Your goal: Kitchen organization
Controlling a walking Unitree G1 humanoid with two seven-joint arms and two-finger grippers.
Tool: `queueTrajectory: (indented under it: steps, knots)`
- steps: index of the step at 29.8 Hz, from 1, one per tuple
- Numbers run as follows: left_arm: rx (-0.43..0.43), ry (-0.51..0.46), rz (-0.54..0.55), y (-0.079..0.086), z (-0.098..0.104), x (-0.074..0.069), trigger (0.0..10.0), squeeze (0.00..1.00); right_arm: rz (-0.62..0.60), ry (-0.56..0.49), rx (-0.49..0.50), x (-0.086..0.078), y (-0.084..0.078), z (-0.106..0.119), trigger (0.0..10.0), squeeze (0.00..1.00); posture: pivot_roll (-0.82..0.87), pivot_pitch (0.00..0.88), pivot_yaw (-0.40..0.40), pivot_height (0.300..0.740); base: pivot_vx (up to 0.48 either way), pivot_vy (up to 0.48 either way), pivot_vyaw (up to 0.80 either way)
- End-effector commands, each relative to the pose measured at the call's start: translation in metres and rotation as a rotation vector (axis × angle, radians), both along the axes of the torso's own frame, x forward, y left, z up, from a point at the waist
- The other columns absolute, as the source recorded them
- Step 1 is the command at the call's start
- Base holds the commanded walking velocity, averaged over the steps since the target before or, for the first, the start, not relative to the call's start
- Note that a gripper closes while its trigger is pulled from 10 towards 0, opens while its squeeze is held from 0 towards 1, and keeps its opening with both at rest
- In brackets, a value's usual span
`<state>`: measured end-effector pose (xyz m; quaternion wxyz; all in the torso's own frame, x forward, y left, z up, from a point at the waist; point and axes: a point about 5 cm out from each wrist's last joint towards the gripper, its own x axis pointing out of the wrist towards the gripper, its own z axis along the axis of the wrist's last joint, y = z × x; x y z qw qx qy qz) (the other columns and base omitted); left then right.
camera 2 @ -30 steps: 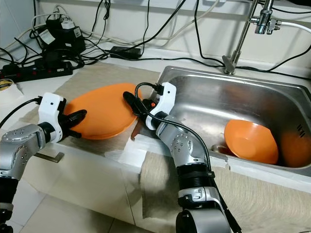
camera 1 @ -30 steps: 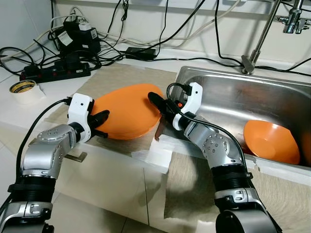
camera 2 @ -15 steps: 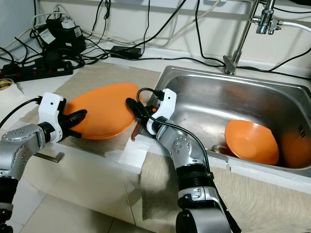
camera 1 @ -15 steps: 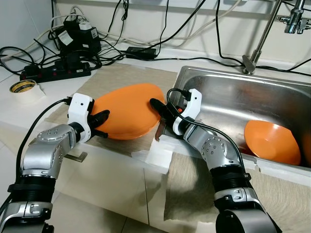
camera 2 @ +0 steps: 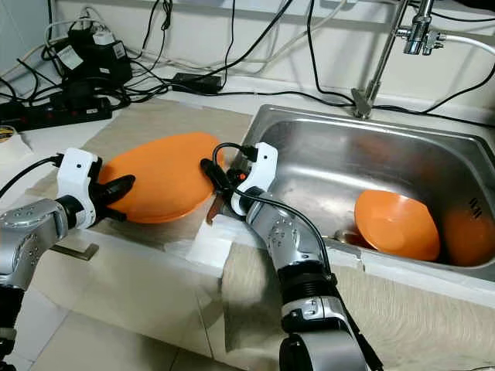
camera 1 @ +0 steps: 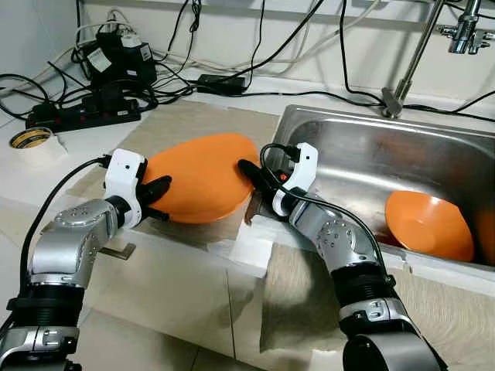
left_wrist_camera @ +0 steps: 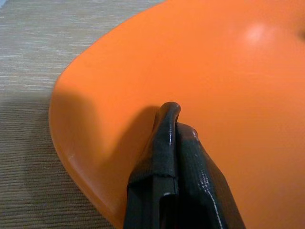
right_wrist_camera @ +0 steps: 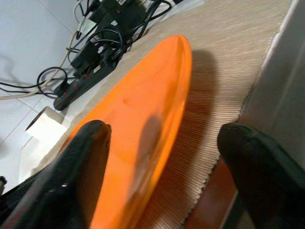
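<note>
Left gripper (camera 1: 158, 198) clamps 1 orange plate (camera 1: 203, 176); right gripper (camera 1: 249, 175) spread; 1 bowl (camera 1: 428, 226) in sink (camera 1: 363, 151).

Head eyes overlook counter; wrists near plate (left_wrist_camera: 200, 71).

White wall (camera 1: 309, 46), pale floor tiles (camera 1: 155, 309), steel sink (camera 1: 433, 154).

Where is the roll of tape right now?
In the left eye view the tape roll sits at the far left on the white counter, just in front of the black power strip and beyond the left gripper.
</note>
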<state>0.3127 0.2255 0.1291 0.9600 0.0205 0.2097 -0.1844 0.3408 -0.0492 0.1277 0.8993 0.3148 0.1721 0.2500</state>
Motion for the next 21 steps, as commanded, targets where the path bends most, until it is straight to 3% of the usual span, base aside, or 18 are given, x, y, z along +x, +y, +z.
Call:
queueTrajectory:
  steps: [1, 21]
  knots:
    - [0.007, 0.370, 0.024, -0.0015, -0.0711, -0.0342, 10.0, 0.00, 0.082, 0.039, 0.030, -0.0052, 0.0299, 0.0002, 0.0, 0.00, 0.06, 0.007, -0.041, 0.728, 0.000, 0.000, 0.00]
    - [-0.010, 0.370, 0.018, -0.0040, -0.0694, -0.0337, 10.0, 0.00, 0.097, 0.002, 0.051, -0.0056, 0.0316, 0.0047, 0.0, 0.00, 0.06, 0.007, -0.041, 0.728, 0.000, 0.000, 0.00]
